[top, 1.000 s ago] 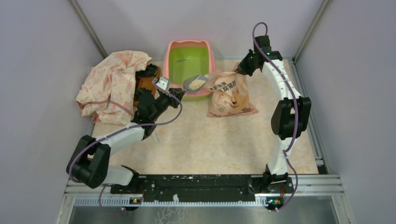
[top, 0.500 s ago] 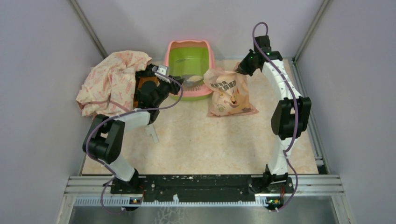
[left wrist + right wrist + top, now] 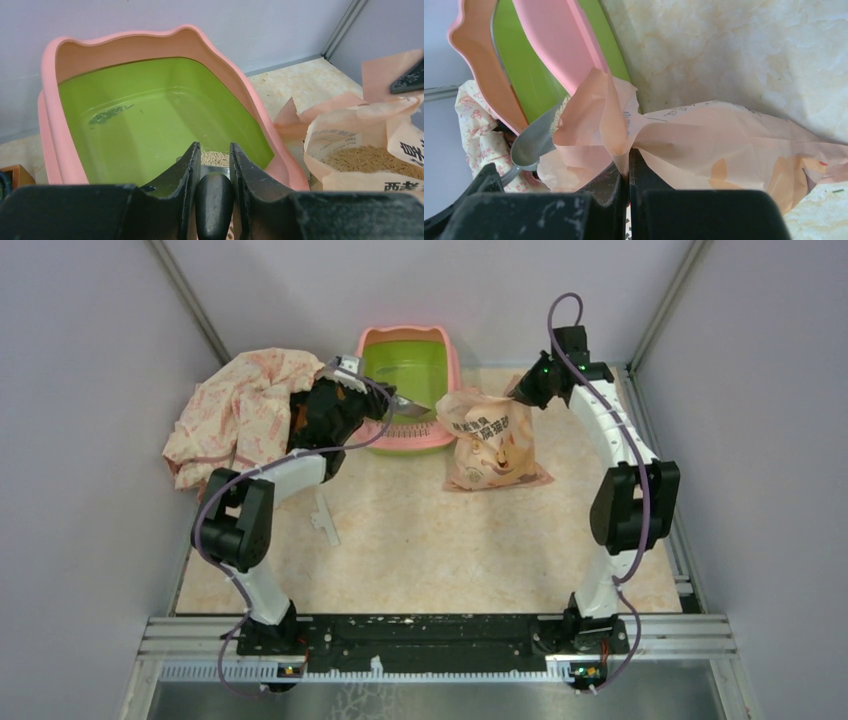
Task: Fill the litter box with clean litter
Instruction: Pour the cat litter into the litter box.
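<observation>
Showing litter (image 3: 372, 160) in bag (image 3: 345, 122); scoop (image 3: 535, 140) over litter box (image 3: 50, 75).

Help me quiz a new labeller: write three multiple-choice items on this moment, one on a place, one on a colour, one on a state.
1. In the top view, the peach bag lies where from the litter box? A inside it; B at its right; C at its left.
2. The litter box's inside is: A blue; B white; C lime green.
3. The right hand is: A open, holding nothing; B shut on the peach bag's top edge; C resting in the litter box.
Key: 1 B, the peach bag sits beside the litter box's right wall. 2 C, green shows within the pink rim. 3 B, it pinches the peach bag's folded paper.
</observation>
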Action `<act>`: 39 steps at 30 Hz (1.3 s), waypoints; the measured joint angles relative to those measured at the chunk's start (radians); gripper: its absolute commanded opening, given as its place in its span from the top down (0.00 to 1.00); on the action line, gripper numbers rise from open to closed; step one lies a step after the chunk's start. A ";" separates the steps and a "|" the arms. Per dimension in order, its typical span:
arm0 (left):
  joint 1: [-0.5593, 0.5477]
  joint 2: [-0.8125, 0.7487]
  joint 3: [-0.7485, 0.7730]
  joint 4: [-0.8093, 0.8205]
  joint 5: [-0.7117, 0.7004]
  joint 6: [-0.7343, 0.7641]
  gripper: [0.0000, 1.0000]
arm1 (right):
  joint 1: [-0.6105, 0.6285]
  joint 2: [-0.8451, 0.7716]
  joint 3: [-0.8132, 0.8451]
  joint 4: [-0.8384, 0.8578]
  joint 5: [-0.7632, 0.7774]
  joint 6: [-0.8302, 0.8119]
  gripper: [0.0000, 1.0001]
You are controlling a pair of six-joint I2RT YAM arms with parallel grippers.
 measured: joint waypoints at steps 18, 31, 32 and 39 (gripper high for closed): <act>-0.001 0.251 0.728 -0.669 -0.080 0.100 0.89 | -0.014 -0.120 -0.098 -0.006 -0.008 -0.047 1.00; -0.003 0.452 1.211 -1.197 -0.119 0.131 0.89 | -0.015 -0.186 -0.150 -0.020 -0.005 -0.076 1.00; -0.003 0.436 1.179 -1.194 -0.117 0.132 0.89 | -0.015 -0.187 -0.150 -0.019 -0.006 -0.079 1.00; -0.003 0.159 0.752 -1.085 -0.087 0.131 0.89 | -0.016 -0.198 -0.164 -0.014 -0.008 -0.085 1.00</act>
